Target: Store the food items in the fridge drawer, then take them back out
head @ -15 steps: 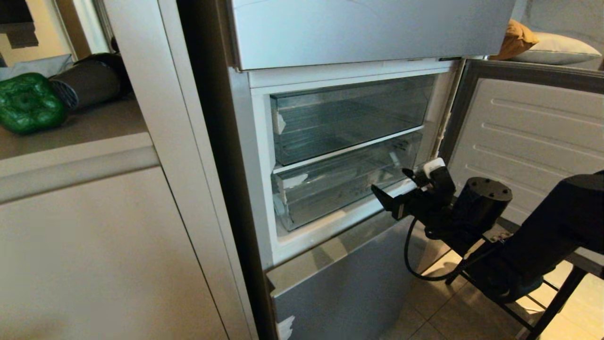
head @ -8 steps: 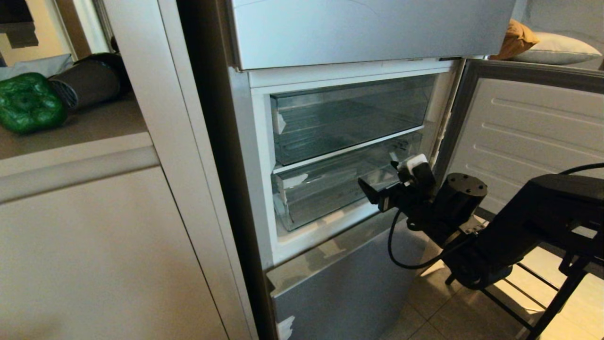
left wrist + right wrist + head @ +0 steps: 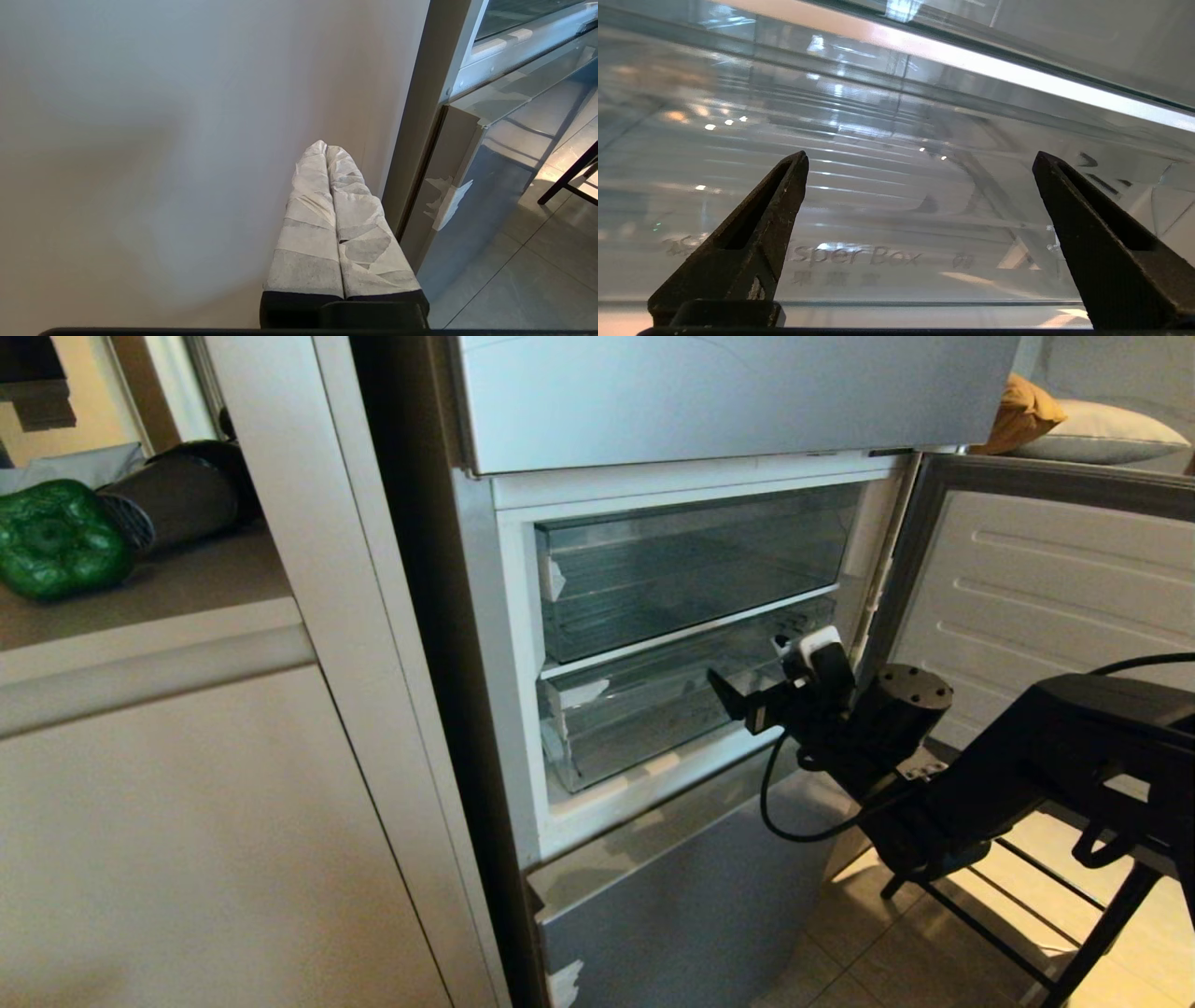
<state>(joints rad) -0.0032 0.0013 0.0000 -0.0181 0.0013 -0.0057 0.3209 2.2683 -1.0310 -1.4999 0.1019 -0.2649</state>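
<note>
Spanning the fridge crosswise: fridge drawer (image 3: 653,709)

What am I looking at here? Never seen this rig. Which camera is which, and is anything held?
It is a wheeled robot with two arms, seen by three cameras. The head view looks down at an open silver fridge. Its black right gripper is open and empty in front of the lower transparent plastic fridge drawer, which looks shut and empty. The right wrist view looks along two dark fingers at that drawer's clear front. The left wrist view shows the left gripper, white-wrapped, shut and empty, parked by a beige cabinet panel. A glossy dark-green lumpy bell pepper lies on the grey-brown counter left of the fridge. I see no potato.
</note>
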